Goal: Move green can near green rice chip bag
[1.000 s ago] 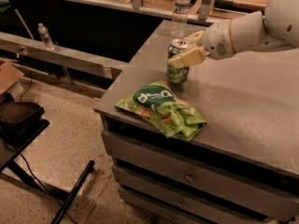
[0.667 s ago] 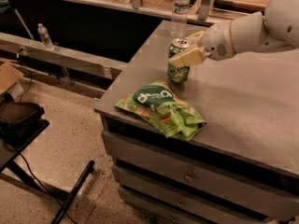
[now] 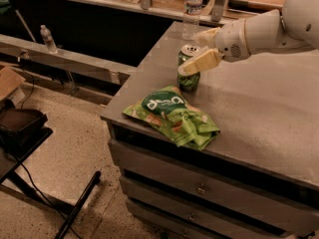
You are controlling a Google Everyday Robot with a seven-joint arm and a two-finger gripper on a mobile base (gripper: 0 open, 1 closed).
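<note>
Grey counter [image 3: 259,108], gripper [image 3: 191,53] fingers [image 3: 202,61] open at green can [image 3: 188,81] beside green rice chip bag [image 3: 172,114], unmoved since before.

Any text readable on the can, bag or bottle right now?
Green rice chip bag: white letters in dark oval logo, too blurred to read.
Green can: pale markings, unreadable.
Water bottle: label too small.
Gripper, at the can: no text.
</note>
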